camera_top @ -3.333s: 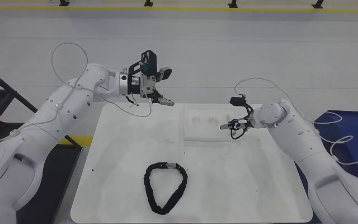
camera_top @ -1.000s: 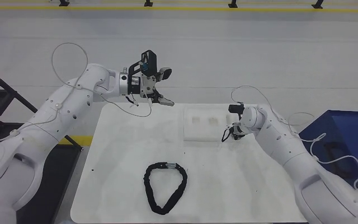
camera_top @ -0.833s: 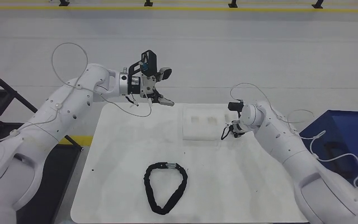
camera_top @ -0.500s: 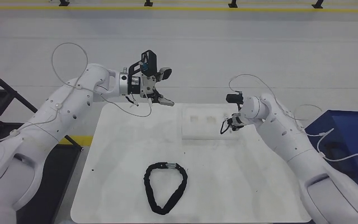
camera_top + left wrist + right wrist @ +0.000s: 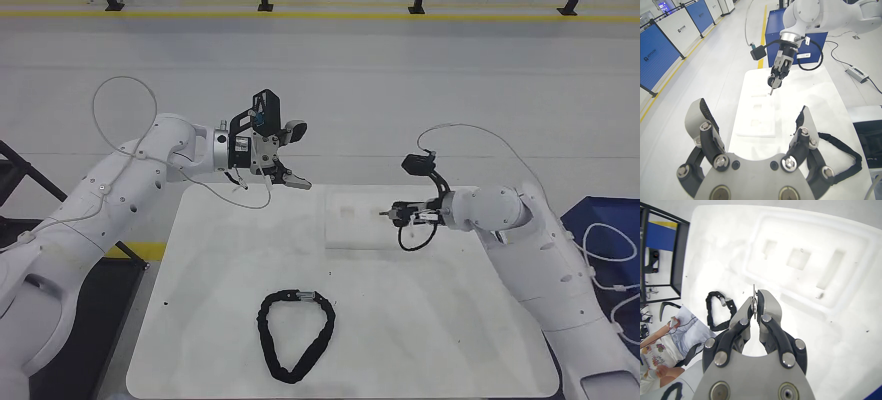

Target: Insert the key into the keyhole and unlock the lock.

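Right gripper: pinching the key between its pads, with the blade poking out past the tips. It's held well above the white foam tray on the far side of the table.
Left gripper: fingers spread wide with nothing in them, hanging over the table's far edge, left of the tray.
Lock: a black chain loop lying flat near the table's front, with a metal cylinder closing it on the loop's far side. It's well apart from both grippers.
Done: the key is in hand and clear of the tray, by the look of it.
Left: everything at the lock — carry the key over, line the blade up with the keyhole, push in, turn. I can't tell which way the keyhole faces.
Watch: the lock lies loose, so I'd guess the free gripper must steady it.
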{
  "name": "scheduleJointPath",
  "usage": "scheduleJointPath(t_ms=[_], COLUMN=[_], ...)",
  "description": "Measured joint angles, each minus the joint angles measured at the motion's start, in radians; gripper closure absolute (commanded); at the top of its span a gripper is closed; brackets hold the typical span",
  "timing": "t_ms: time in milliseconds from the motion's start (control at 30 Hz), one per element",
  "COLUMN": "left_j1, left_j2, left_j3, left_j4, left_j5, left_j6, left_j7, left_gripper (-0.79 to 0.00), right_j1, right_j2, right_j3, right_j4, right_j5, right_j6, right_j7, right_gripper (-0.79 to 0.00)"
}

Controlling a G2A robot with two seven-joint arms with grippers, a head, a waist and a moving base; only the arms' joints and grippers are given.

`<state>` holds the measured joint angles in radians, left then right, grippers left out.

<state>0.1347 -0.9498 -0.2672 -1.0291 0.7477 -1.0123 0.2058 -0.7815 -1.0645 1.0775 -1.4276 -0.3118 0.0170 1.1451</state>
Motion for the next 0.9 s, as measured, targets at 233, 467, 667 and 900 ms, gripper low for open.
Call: scheduleJointPath(t_ms=[233,467,667,900], left_j1=[0.000,0.000,0.000,0.000], left_j2=[0.000,0.000,0.000,0.000], left_j3=[0.000,0.000,0.000,0.000], left_j4=[0.000,0.000,0.000,0.000], left_j5=[0.000,0.000,0.000,0.000], left_j6=[0.000,0.000,0.000,0.000], left_j7=[0.000,0.000,0.000,0.000], left_gripper=[-0.785,-0.785,-0.785,-0.785], right_j1=[-0.117,-0.187,-0.201,-0.201], right_j2=[0.018,0.024,0.029,0.029], right_j3=[0.109,0.182,0.215,0.214], right_j4=[-0.106,-0.120,-0.104,-0.104], right_j5=[0.147,0.313,0.397,0.395], right_j6=[-0.077,-0.149,-0.209,-0.207], right_j7=[-0.064,-0.118,-0.097,-0.097], right_gripper=[0.000,0.000,0.000,0.000])
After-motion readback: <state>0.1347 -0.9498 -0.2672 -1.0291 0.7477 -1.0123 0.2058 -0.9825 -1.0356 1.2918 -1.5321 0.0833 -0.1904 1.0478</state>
